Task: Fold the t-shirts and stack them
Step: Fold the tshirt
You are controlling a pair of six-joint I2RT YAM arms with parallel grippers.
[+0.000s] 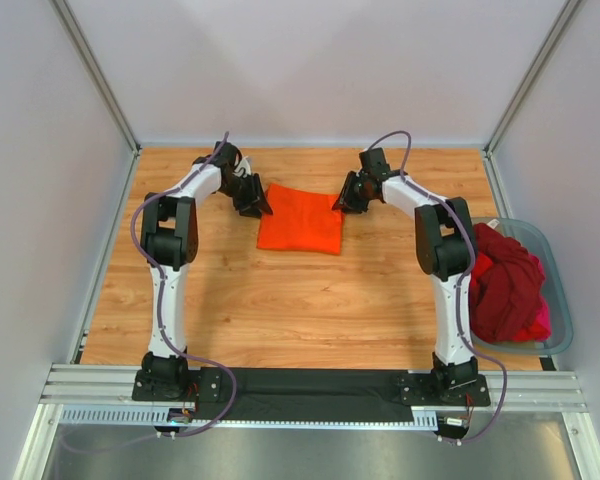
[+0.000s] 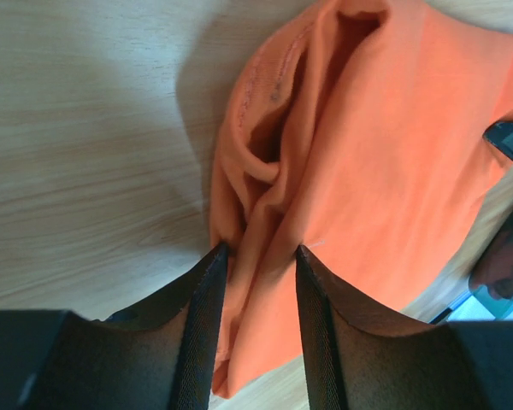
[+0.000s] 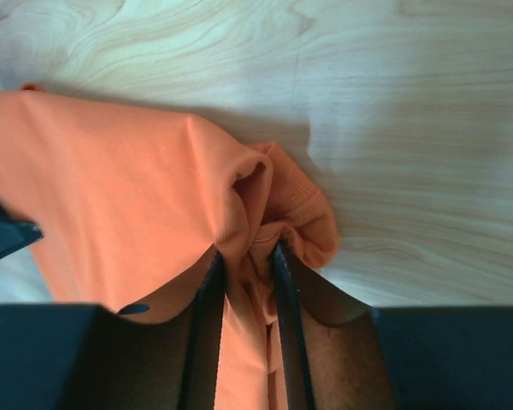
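A bright orange t-shirt (image 1: 300,222) lies folded into a rough rectangle on the wooden table at the back middle. My left gripper (image 1: 252,205) is at its left edge. In the left wrist view the left gripper (image 2: 261,248) stands open, with a loose fold of the orange t-shirt (image 2: 393,154) lying between its fingers. My right gripper (image 1: 342,203) is at the shirt's right edge. Seen from the right wrist, the right gripper (image 3: 248,253) is shut on a bunched fold of the orange t-shirt (image 3: 128,188). A dark red t-shirt (image 1: 505,285) and a magenta-pink one (image 1: 542,325) lie crumpled in the tub.
A grey-blue plastic tub (image 1: 555,270) sits at the table's right edge beside the right arm. Light grey walls close in the table on the left, the back and the right. Bare wood lies in front of the orange shirt.
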